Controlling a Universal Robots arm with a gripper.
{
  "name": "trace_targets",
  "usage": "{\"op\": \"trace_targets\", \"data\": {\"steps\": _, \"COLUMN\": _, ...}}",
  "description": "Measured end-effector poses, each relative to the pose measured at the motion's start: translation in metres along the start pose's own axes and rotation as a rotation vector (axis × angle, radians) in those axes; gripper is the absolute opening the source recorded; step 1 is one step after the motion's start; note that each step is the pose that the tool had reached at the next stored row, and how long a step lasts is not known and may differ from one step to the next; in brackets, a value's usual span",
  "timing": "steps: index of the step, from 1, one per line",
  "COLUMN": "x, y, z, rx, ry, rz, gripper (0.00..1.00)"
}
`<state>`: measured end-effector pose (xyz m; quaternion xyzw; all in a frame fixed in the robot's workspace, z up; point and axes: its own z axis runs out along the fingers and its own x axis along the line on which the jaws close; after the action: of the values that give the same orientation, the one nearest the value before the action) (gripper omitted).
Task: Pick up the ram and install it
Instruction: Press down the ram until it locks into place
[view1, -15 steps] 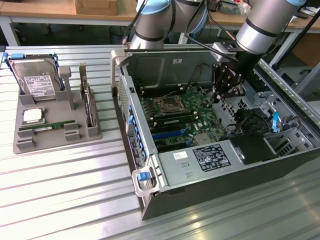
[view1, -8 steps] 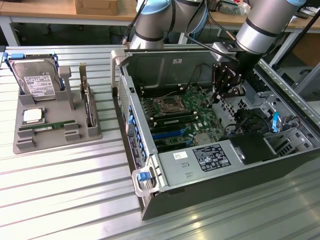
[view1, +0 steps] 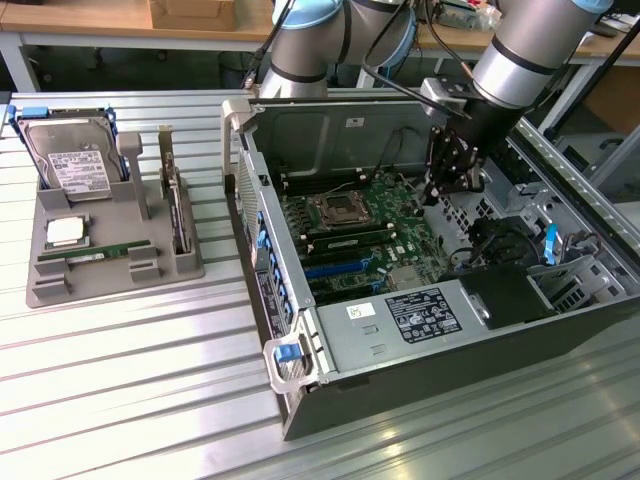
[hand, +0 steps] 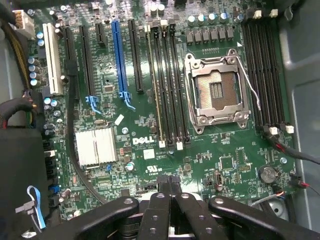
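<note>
Currently, the black gripper (hand: 168, 181) – fingers together, holding nothing – hangs over the green motherboard (view1: 385, 225); the thin green ram strip (view1: 95, 254) lies at the grey tray's (view1: 60, 285) front edge.

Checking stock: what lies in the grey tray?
A hard drive, a square CPU chip, a ram stick and an upright card. Its lower edge sits hidden in a slot.

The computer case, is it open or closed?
Open. The computer case lies on its side with no cover, so the green motherboard inside shows.
</note>
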<state>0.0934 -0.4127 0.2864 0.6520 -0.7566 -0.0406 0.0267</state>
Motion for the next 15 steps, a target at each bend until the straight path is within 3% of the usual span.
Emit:
{"op": "trace_targets", "data": {"steps": 4, "x": 0.0000, "y": -0.0002, "z": 0.0000, "rx": 0.0007, "ry": -0.0061, "rz": 0.063, "gripper": 0.10}}
{"op": "trace_targets", "data": {"steps": 15, "x": 0.0000, "y": -0.0002, "z": 0.0000, "rx": 0.0022, "ry": -0.0167, "rz": 0.175, "gripper": 0.10}}
